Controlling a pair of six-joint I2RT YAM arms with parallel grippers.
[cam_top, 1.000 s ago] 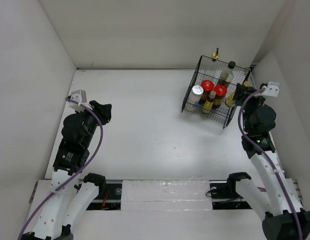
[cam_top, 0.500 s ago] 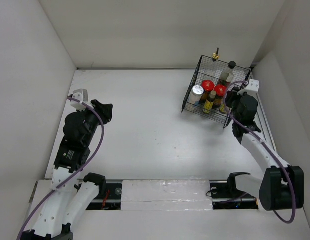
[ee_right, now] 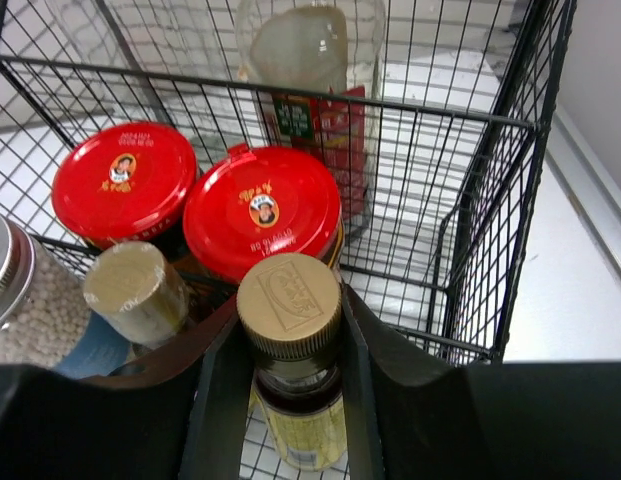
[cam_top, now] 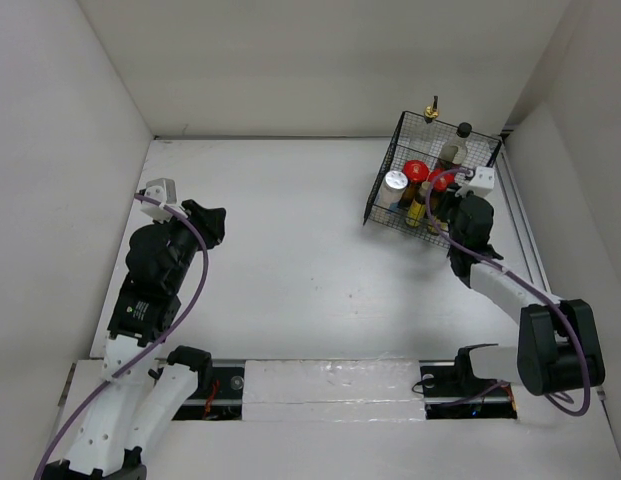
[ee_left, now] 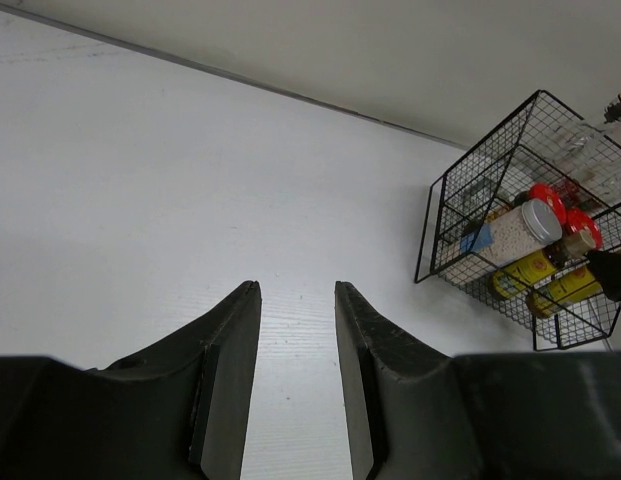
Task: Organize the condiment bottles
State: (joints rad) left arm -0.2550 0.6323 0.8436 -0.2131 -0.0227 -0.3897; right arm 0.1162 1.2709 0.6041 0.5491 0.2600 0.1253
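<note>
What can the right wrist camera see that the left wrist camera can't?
Only the right wrist view shows the right gripper clamped on a brown-capped bottle, and the pictures printed on the red lids. Only the left wrist view shows the open left gripper over bare table. Both show the wire rack, the two red lids and the silver-lidded jar.

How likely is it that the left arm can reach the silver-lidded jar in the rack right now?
Probably not. The left gripper hangs open far across the table from the wire rack, the silver-lidded jar stands inside its walls, and the right gripper is in there too.
</note>
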